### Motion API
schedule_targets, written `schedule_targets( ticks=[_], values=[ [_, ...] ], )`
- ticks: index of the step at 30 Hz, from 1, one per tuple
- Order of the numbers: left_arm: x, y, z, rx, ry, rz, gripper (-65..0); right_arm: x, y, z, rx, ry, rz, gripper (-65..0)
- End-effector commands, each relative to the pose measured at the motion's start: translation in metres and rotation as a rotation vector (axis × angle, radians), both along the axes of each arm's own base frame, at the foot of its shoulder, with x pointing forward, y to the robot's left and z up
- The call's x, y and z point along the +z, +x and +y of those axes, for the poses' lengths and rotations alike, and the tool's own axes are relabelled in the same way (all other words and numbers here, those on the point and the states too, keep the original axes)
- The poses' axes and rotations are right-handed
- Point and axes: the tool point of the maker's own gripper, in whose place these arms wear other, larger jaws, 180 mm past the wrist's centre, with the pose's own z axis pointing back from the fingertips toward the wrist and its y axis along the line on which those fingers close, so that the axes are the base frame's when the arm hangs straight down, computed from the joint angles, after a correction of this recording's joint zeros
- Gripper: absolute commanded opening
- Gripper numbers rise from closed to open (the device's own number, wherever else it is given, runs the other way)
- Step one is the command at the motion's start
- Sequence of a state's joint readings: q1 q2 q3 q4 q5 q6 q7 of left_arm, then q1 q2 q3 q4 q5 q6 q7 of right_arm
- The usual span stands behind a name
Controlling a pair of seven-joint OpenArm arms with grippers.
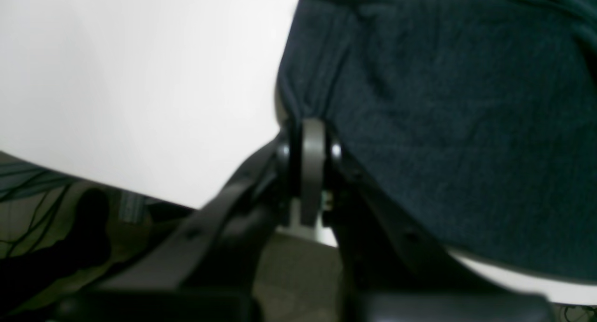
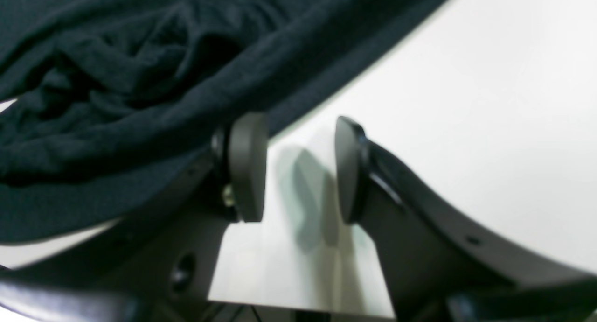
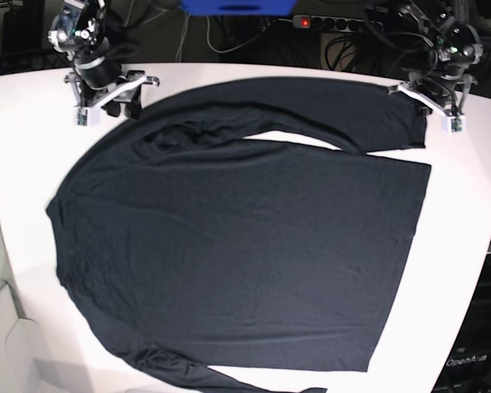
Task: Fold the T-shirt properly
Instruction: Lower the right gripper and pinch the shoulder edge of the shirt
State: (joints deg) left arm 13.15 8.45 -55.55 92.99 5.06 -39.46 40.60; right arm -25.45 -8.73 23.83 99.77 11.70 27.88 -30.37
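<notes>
the shirt is lying spread flat, dark navy and plain, thin knit, its body covering most of the worktop. one long sleeve is stretching across the far edge toward the far right corner, with bunched folds gathering near the far left shoulder. the other sleeve is trailing along the near edge.

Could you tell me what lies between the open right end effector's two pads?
Only bare white table; nothing is gripped. In the right wrist view the right end effector stands open, and the T-shirt lies beside its one pad, outside the gap.
</notes>
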Motion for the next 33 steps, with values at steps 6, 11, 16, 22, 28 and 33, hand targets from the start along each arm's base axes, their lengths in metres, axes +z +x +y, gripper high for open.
schedule_targets(
  ticks=[6, 11, 16, 22, 28, 33],
  values=[
    [-0.022, -0.034, -0.005, -0.014, -0.006, 0.177, -65.0, 0.012, 0.009, 0.012, 0.071, 0.020, -0.062, -39.9],
    [-0.022, -0.034, -0.005, -0.014, -0.006, 0.177, -65.0, 0.014, 0.016, 0.013, 0.073, 0.024, -0.075, -39.9],
    [-0.022, -0.034, -0.005, -0.014, -0.006, 0.177, -65.0, 0.013, 0.021, 0.013, 0.073, 0.029, -0.080, -40.0],
    [-0.022, -0.034, -0.005, -0.014, -0.006, 0.177, -65.0, 0.003, 0.025, 0.014, 0.074, 0.042, -0.063, -40.1],
    [-0.022, -0.034, -0.005, -0.014, -0.006, 0.177, -65.0, -0.002, 0.024, 0.013, 0.075, 0.046, -0.051, -46.7],
    [-0.022, -0.033, -0.006, -0.017, -0.007, 0.177, -65.0, 0.003, 0.033, 0.010, 0.079, 0.035, -0.071, -59.4]
  ],
)
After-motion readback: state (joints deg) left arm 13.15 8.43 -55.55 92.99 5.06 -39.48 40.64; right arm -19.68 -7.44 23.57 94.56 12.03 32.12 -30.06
